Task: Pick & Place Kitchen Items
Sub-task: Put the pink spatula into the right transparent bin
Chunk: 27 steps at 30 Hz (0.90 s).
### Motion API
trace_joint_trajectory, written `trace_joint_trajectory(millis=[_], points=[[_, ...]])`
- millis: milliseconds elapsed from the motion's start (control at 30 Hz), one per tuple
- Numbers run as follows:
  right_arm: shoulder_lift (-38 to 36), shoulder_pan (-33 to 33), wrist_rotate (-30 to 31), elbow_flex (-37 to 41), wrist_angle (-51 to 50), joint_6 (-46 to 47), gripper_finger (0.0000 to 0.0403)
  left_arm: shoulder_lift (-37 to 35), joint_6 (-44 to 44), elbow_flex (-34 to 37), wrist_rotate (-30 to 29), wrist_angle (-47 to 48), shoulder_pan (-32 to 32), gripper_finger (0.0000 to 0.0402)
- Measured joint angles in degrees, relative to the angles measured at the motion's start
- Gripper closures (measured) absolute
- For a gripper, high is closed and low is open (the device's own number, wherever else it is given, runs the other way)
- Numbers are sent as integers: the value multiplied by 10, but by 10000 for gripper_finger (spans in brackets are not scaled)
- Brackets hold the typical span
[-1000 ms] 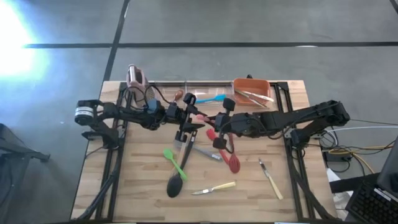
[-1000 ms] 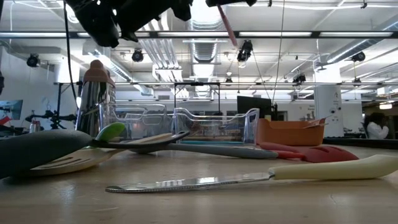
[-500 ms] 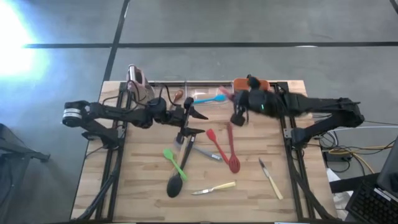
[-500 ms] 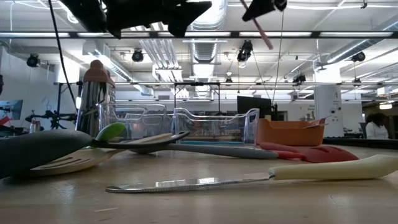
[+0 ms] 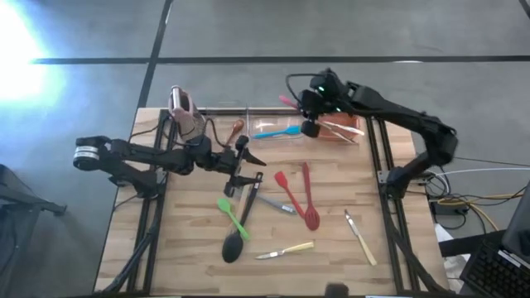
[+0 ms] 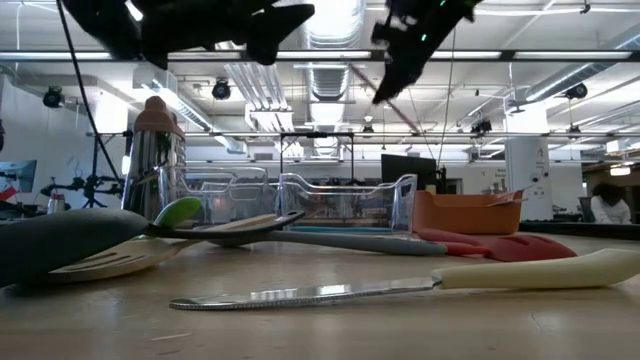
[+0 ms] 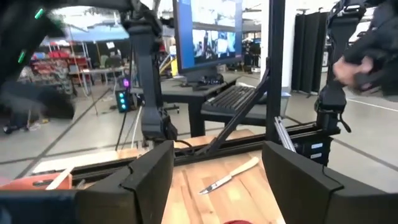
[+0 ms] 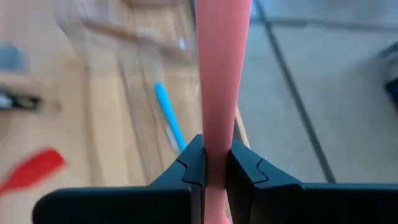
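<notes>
Fingers of right gripper (image 8: 213, 169) clamp pink spatula (image 8: 221, 74).

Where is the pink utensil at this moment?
The pink utensil is clamped in the right end effector, raised over the table's far edge in the high view, between the clear bin and the orange bin.

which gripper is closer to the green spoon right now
Left. The left gripper hangs open well above and beside the green spoon near the table's middle. The right gripper, shut on a pink utensil, is far off over the bins at the back edge.
</notes>
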<state>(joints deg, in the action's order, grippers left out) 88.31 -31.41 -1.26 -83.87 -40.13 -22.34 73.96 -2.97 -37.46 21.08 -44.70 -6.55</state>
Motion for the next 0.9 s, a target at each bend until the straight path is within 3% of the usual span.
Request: trace_joint_trajectory(millis=[233, 500, 700, 900], points=[[155, -28, -4, -137, -108, -78, 381, -46, -33, 33, -25, -3, -2, 154], [312, -26, -8, -327, -249, -126, 381, -47, -50, 56, -133, -2, -2, 154], [399, -22, -10, -442, -324, -145, 381, -60, -50, 59, -135, -2, -2, 156], [451, -18, -9, -500, -349, -171, 381, -90, -64, 60, -135, 27, -2, 156]])
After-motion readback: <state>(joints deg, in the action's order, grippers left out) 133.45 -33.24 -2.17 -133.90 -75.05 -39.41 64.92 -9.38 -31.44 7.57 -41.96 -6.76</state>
